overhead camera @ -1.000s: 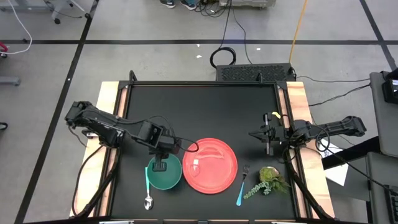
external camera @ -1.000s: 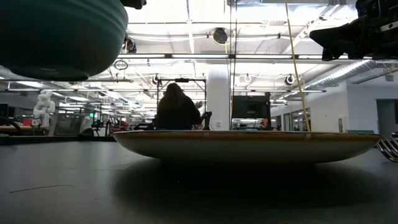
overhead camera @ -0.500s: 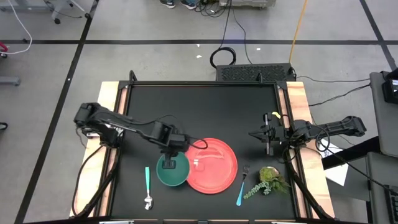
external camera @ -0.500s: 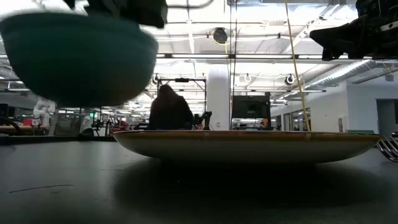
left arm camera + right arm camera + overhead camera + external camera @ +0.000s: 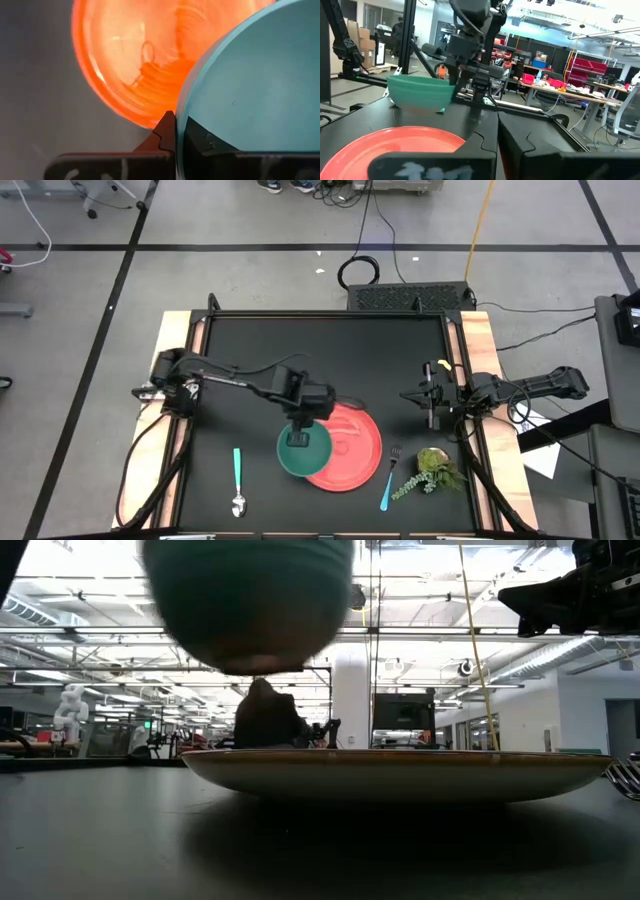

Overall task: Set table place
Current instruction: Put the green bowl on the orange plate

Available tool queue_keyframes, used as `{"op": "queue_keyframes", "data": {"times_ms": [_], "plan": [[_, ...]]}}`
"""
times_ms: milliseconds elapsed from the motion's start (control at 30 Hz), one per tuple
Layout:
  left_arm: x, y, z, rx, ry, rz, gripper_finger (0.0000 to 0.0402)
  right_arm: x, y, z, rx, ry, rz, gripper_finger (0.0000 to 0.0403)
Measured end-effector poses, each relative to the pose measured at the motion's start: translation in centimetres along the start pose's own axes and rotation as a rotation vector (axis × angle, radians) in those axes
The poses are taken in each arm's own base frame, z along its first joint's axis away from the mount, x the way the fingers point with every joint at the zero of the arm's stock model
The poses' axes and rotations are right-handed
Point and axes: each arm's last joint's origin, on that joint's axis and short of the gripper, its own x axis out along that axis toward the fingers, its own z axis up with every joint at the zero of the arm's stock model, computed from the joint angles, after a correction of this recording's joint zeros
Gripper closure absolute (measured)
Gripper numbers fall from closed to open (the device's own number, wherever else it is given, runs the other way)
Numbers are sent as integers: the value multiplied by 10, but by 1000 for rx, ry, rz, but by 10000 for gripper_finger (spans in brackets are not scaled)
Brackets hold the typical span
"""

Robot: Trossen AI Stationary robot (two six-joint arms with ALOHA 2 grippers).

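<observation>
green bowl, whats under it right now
The green bowl hangs in the air, gripped at its rim by the left hand. Below it lie the left edge of the red plate and bare table. The plate's covered part is hidden from above.

Leafy sprig point(image 5: 432, 470), seated person point(image 5: 266, 718)

One matte black rectangular table point(image 5: 330, 350) carries one round red plate point(image 5: 352, 442), one smaller round green bowl point(image 5: 304, 450), one teal-handled metal spoon point(image 5: 238, 480), one teal-handled metal fork point(image 5: 389, 477) and one leafy green plant sprig point(image 5: 432, 470). There are two dark robot arms, each with one two-finger tool: the left tool point(image 5: 301, 425) and the right tool point(image 5: 427, 402). One seated person point(image 5: 268, 718) shows in the room beyond.
</observation>
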Motion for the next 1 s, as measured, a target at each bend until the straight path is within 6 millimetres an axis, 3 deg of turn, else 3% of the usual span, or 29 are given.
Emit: {"op": "queue_keyframes", "data": {"times_ms": [200, 533, 767, 1000], "plan": [[12, 11, 32, 30, 0, -1, 395, 0, 0, 0, 0, 0, 0, 403], [36, 27, 57, 87, -5, -20, 398, 0, 0, 0, 0, 0, 0, 403], [51, 40, 60, 79, 2, -26, 398, 0, 0, 0, 0, 1, 0, 403], [51, 40, 59, 79, 5, -67, 398, 0, 0, 0, 0, 1, 0, 403]]}}
